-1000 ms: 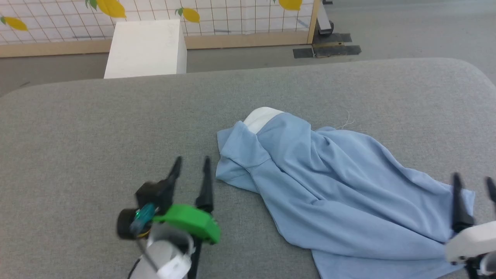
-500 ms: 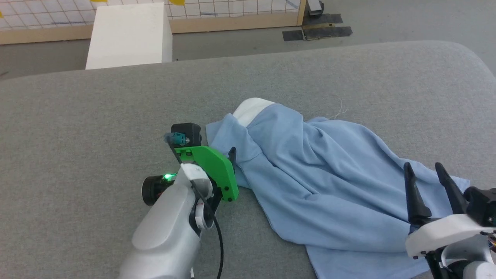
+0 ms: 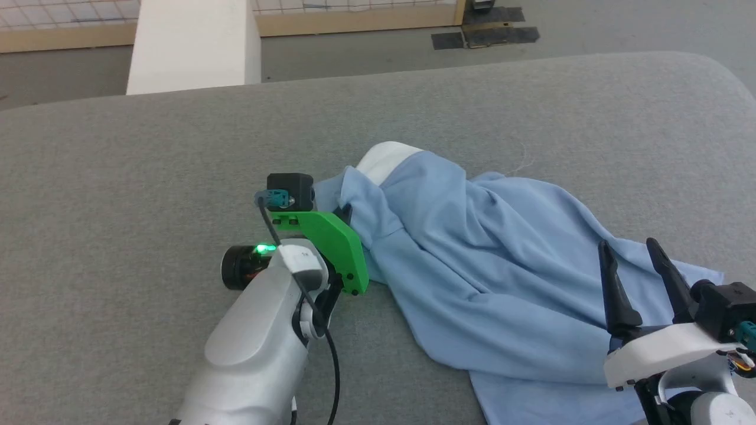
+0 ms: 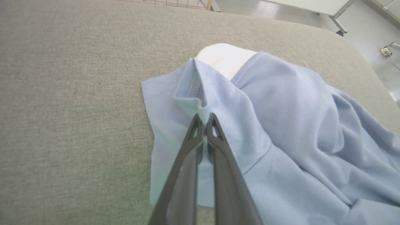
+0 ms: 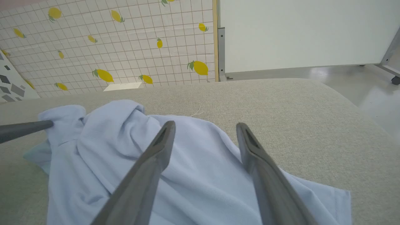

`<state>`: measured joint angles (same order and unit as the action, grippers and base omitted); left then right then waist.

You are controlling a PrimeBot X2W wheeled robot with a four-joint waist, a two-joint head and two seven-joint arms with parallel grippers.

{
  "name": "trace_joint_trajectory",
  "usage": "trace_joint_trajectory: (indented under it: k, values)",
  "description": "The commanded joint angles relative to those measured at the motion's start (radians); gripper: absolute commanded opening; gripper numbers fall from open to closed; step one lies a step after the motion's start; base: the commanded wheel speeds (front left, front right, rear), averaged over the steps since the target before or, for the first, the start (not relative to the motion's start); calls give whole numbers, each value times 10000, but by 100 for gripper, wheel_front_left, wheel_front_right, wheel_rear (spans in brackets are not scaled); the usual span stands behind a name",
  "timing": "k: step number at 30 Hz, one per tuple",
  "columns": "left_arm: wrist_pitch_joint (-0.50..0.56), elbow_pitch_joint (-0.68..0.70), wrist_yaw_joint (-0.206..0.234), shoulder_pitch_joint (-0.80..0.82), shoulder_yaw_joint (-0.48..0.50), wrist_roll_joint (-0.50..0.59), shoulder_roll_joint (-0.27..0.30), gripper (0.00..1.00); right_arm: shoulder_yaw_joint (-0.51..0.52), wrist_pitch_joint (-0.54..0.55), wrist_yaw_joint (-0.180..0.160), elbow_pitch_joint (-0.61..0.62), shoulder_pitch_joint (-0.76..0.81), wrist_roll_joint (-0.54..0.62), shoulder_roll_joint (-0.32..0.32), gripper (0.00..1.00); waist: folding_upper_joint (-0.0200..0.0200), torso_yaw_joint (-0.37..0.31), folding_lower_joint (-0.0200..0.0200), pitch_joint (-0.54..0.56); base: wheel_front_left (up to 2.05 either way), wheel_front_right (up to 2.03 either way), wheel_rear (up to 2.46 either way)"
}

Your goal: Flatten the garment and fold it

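The garment (image 3: 502, 277), a light blue shirt with a white lining patch (image 3: 385, 158) at its far end, lies crumpled on the grey table (image 3: 118, 165). My left gripper (image 3: 344, 212) is at the shirt's left edge. In the left wrist view the left gripper (image 4: 204, 118) is shut on a pinched fold of the garment (image 4: 281, 109) near a stitched hem, and the fabric is drawn up into a ridge. My right gripper (image 3: 629, 251) hovers open over the garment's near right corner. From the right wrist, the right gripper (image 5: 204, 126) stands wide above the garment (image 5: 125, 150).
A white box (image 3: 189, 47) stands beyond the table's far left edge, with a wooden-framed tiled panel (image 5: 109, 43) behind it. Black floor mats (image 3: 484, 35) lie at the back. The table's rounded right corner (image 3: 714, 71) is close to the garment. Bare grey surface spreads to the left.
My left gripper went from open beside the shirt to shut on its left edge fold, which has lifted slightly. The right gripper moved sideways and down a little. The camera tilted down.
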<state>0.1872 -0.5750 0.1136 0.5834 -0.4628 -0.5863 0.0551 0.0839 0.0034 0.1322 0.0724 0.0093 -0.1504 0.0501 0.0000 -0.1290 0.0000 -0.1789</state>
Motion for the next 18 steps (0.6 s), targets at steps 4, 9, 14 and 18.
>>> trace_joint_trajectory:
  k: [4, 9, 14, 18]
  values:
    - [-1190, 371, -130, -20, 145, -150, -11, 0, 27, 3, -15, 23, -146, -83, 1, 100, 0, 622, 0, 298, 0, 0, 0]
    - [-1962, 1595, 132, -1171, 625, -415, 317, 0, 184, 127, -15, 198, -7, -77, 1, 100, 0, 1331, 0, 515, 0, 0, 0]
    - [-1813, 3442, 1094, -3516, 1291, -597, 1291, 0, 348, 307, -15, 417, 134, -16, 1, 100, 0, 2089, 0, 514, 0, 0, 0]
    - [-1165, 4573, 1958, -5496, 1665, -833, 1861, 0, 551, 504, -15, 495, 223, 3, 1, 100, 0, 2731, 0, 524, 0, 0, 0]
